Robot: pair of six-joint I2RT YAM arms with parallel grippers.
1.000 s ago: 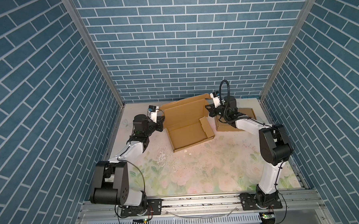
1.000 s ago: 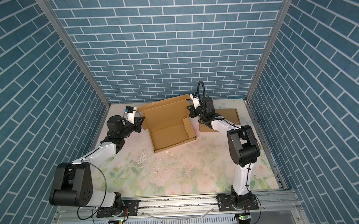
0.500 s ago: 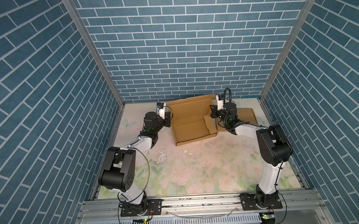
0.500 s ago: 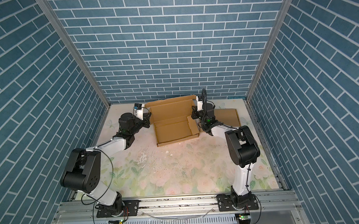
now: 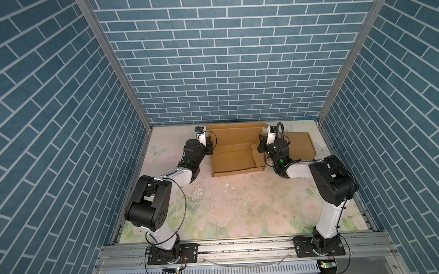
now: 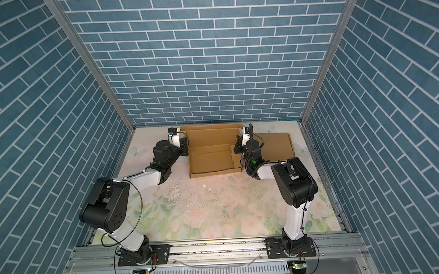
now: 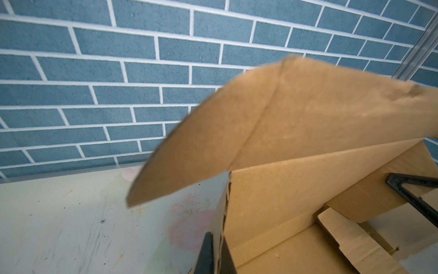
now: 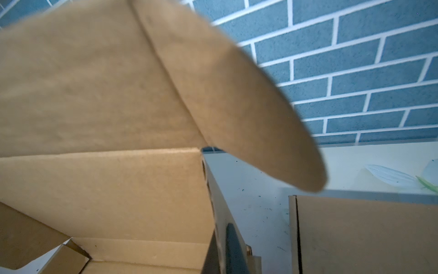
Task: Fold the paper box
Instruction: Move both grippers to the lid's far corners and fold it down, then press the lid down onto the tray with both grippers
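We see the box (image 5: 235,152) at the far end of the flowered counter (image 5: 241,205), close to the brick back wall (image 5: 225,66). It sits between the two arms in both top views. Its tray is open upward and its lid (image 5: 233,134) is raised at the back, leaning toward the wall.

The left gripper (image 5: 210,149) is at the raised lid's left side flap. In the left wrist view we find the left gripper (image 7: 216,246) pressed together on the flap's corrugated edge, one dark finger (image 7: 206,253) on the outside. A rounded lid flap (image 7: 189,154) hangs above it.

The right gripper (image 5: 261,147) is at the opposite side flap. In the right wrist view it (image 8: 220,251) pinches that flap in the same way.

A separate flat cardboard sheet (image 5: 300,144) lies on the counter just beside the box, on the right arm's side. The two do not touch.
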